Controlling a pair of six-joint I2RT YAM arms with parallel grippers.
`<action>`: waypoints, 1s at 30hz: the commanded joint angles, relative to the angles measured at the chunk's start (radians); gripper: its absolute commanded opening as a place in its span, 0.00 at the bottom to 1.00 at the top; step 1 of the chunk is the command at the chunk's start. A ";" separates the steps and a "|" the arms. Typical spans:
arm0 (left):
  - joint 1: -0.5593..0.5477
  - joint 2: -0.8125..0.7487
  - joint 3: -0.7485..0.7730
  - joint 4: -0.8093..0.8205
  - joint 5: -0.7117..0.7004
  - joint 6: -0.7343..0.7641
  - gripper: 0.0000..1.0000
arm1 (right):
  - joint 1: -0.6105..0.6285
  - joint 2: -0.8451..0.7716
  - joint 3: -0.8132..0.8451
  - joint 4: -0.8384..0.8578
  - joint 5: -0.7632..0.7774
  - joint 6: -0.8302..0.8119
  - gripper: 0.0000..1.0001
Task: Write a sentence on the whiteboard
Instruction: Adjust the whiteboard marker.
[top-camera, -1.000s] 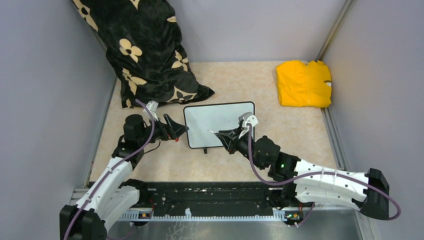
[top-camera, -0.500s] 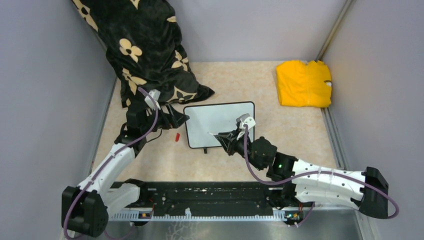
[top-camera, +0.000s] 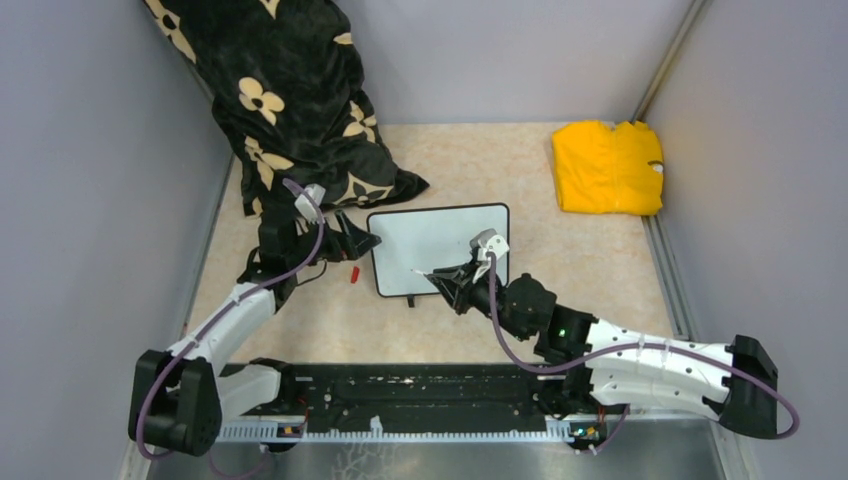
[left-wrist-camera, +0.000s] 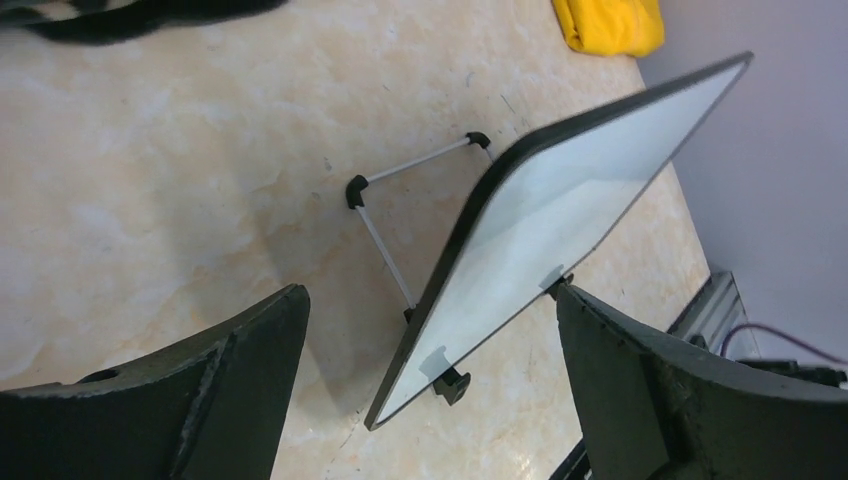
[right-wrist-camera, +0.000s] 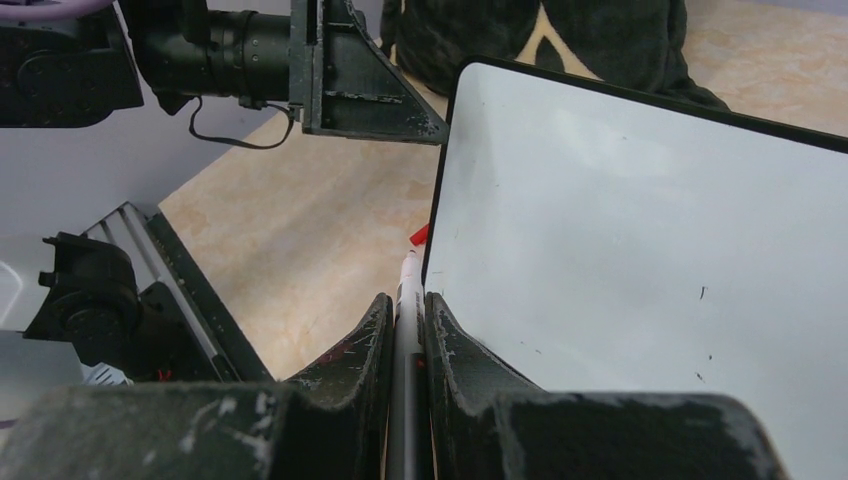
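Looking down from above, the left claw (top-camera: 356, 240) stands spread wide at the whiteboard's (top-camera: 440, 240) left edge, holding nothing. I judge it is there because it has just let go of the marker's cap. The right claw (top-camera: 446, 277) is pinched on a marker (top-camera: 428, 270) whose tip points at the board's near left corner. A small red cap (top-camera: 354, 272) lies on the table (top-camera: 560, 260) just below the left claw, off the marker so the nib is bare. A folded yellow cloth (top-camera: 607, 167) sits far beyond the right claw, and a black flowered blanket (top-camera: 290, 110) slumps behind the left one.

From the left wrist, the board rises tilted between two dark, matte fingers (left-wrist-camera: 240, 390). Whether either touches it I cannot tell. Its frame is thin, black and round-cornered, and its face is smooth and glossy. A thin wire stand (left-wrist-camera: 385, 240) props it on the marbled beige tabletop.

From the right wrist, scuffed black fingers grip the slim white marker barrel, with the nib just at the frame's left edge. Ahead of the claw the face is blank apart from a few specks. No sentence is on it, so writing seems about to begin.
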 joint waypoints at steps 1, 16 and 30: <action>0.004 -0.043 0.046 -0.048 -0.150 -0.068 0.99 | 0.008 -0.040 0.038 0.053 -0.021 -0.016 0.00; 0.003 -0.171 0.012 -0.022 -0.404 0.081 0.99 | 0.009 -0.076 0.042 0.051 -0.007 -0.071 0.00; 0.002 -0.106 -0.072 0.204 -0.229 -0.022 0.99 | 0.009 -0.048 0.060 0.059 0.023 -0.063 0.00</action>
